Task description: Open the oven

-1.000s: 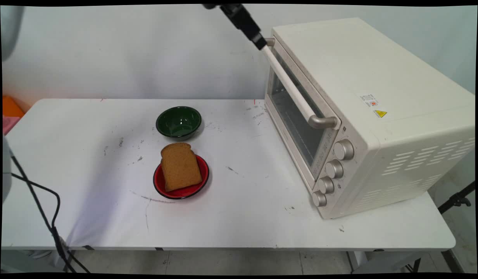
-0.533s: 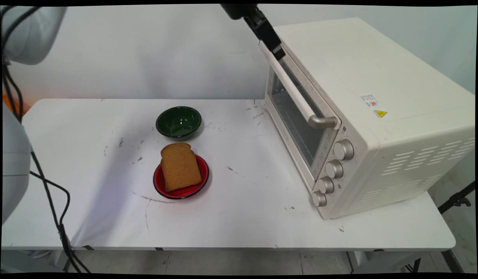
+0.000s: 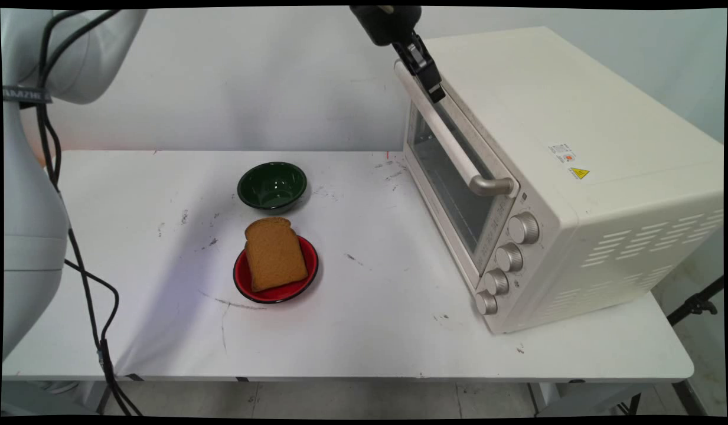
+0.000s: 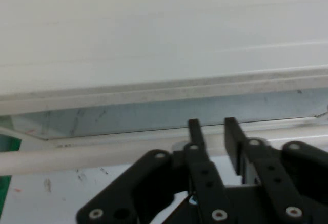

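Near edge of counter [image 3: 369,348] bare, then bread slice [image 3: 274,253] on red plate [image 3: 302,282], green bowl [image 3: 272,186] behind it, & farthest, top rear, my pincer [image 3: 433,88] w/ fingers [image 4: 195,130] slightly apart at the toaster oven [image 3: 570,177] door handle [image 3: 443,133], oven at right.

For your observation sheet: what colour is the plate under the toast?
Red, black rim; main view.
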